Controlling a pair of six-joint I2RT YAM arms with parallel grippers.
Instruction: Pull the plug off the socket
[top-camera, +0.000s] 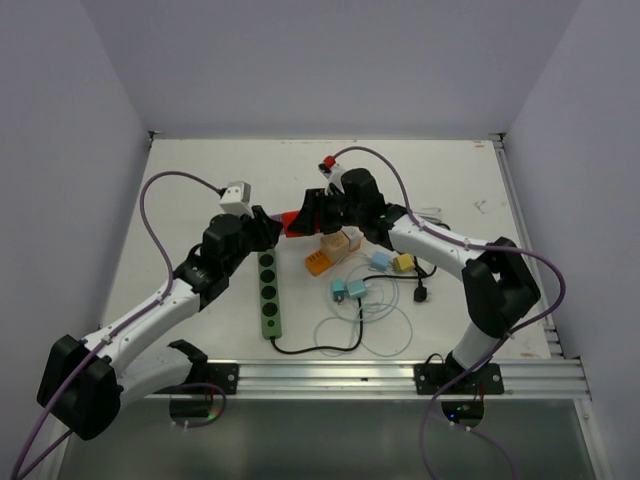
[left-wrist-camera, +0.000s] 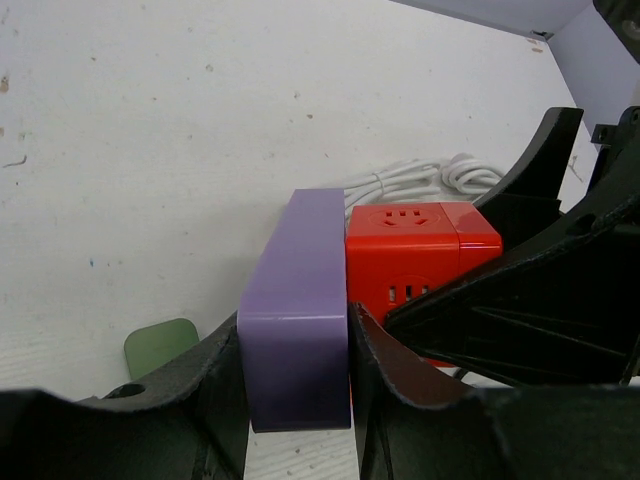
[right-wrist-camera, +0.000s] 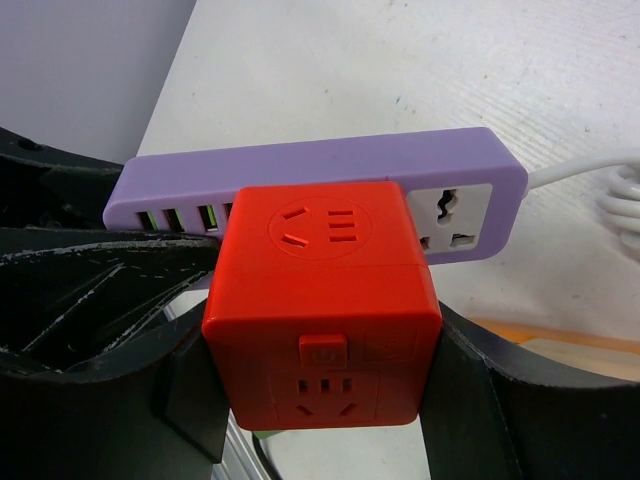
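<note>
A red cube plug (right-wrist-camera: 325, 310) sits flush against the socket face of a purple power strip (right-wrist-camera: 300, 165), with no gap showing between them. My right gripper (right-wrist-camera: 325, 400) is shut on the red cube, one finger on each side of it. My left gripper (left-wrist-camera: 298, 400) is shut on the end of the purple strip (left-wrist-camera: 298, 300), with the red cube (left-wrist-camera: 415, 250) just to its right. In the top view both grippers meet at mid-table around the red cube (top-camera: 293, 222), held above the table.
A green power strip (top-camera: 270, 292) with a black cord lies under the left arm. An orange block (top-camera: 322, 262), blue adapters (top-camera: 350, 290), a yellow adapter (top-camera: 403, 263), a black plug (top-camera: 421, 294) and white cable loops (top-camera: 380, 320) lie near front centre. A metal rail (top-camera: 400, 375) runs along the near edge.
</note>
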